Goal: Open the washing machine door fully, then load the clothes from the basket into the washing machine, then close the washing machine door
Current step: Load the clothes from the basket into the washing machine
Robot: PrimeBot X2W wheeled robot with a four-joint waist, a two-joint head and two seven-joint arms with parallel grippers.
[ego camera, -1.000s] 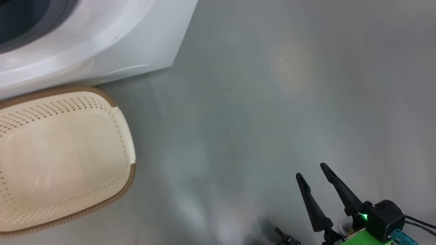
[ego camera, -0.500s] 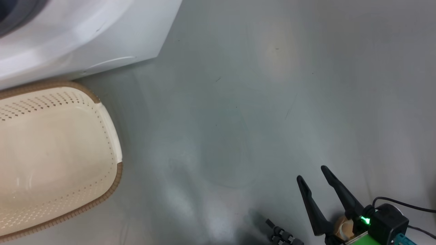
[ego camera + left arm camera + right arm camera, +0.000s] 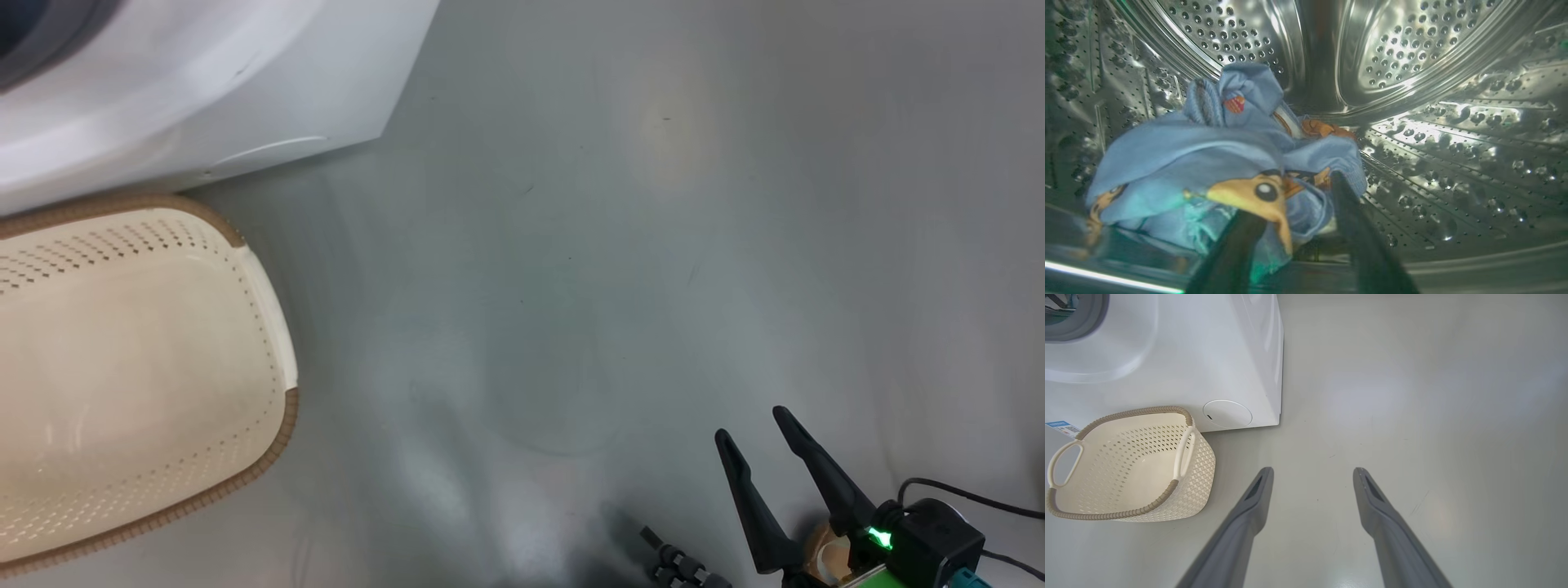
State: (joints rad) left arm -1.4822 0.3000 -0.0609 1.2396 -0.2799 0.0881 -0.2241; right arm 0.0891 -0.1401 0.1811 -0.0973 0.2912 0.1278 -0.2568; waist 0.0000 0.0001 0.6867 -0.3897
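One big white washing machine (image 3: pixel 1167 355) takes the most room. It is a smooth, glossy box with a grey rubber gasket (image 3: pixel 1086 330) round its mouth, a round flap (image 3: pixel 1227 413) low at its corner and a blue label (image 3: pixel 1061 428) lower down. It stands on a pale grey, faintly shiny floor (image 3: pixel 1412 396).

Inside, the drum (image 3: pixel 1412 53) is bright curved steel, dotted with rows of holes and crossed by a raised rib. Its slope lets anything dropped there settle low.

Next in size is the basket (image 3: pixel 1184 486), which sits on the floor just in front of the machine, likely so the carry is short. It is cream plastic with perforated walls, a brown woven-look rim and two looped handles (image 3: pixel 1184 451), and its bare bottom shows.

The clothes (image 3: pixel 1208 151) now lie in the drum, heaped low on the left just past the lip. They form a soft, crumpled bundle of light blue fabric with orange and yellow patches and a round black mark.

The left hand (image 3: pixel 1298 196) reaches into the drum. Its two dark fingers are parted to a middling width, one tip under a fold and the other touching the blue edge. They pinch nothing, so I judge this to be the letting-go.

The right hand (image 3: pixel 1313 470) hangs over bare floor, well apart from the basket. Its tapered fingers are spread wide and hold nothing, and it is probably kept out of the way.

By my reckoning, shutting the washing machine door is what is left.
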